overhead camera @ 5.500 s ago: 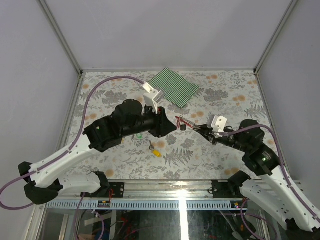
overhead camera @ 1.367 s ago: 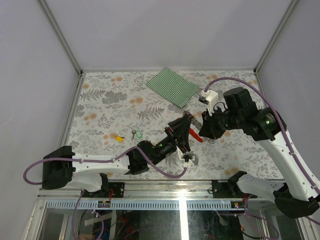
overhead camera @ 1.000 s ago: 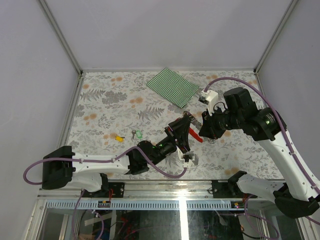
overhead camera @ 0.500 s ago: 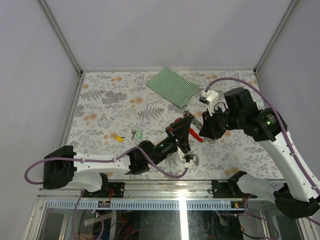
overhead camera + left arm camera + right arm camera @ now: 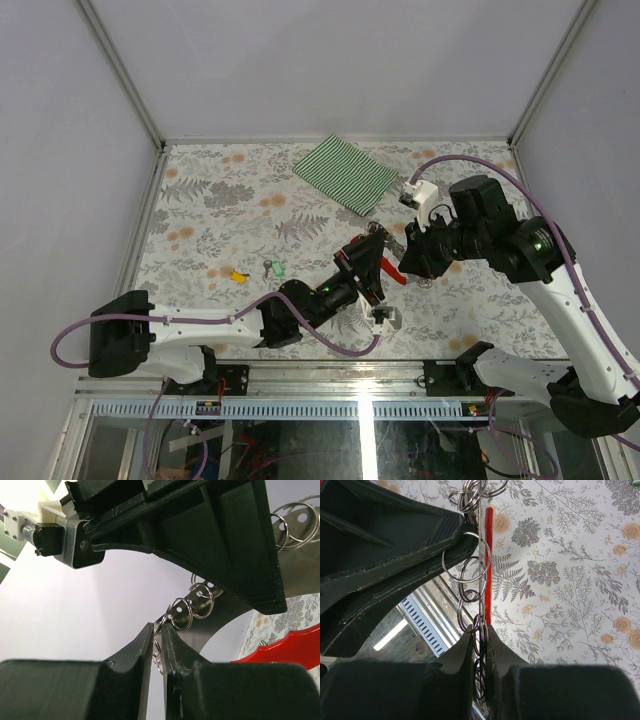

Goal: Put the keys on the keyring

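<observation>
Left wrist | left fingers nip keyring chain | right fingers likewise | keys on table

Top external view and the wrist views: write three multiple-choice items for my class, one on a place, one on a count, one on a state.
1. Where does the striped cloth lie?
A on the far side of the table; B beside the arm bases; C under the left arm.
2. How many keys show loose on the table?
A none; B three; C five.
3. How is the right tool?
A wide open; B out of view; C shut on the keyring.

1 A: the cloth lies by the far edge.
2 B: one yellow key lies apart, one silver key and one green key lie side by side.
3 C: its fingers pinch the keyring's rings.
</observation>
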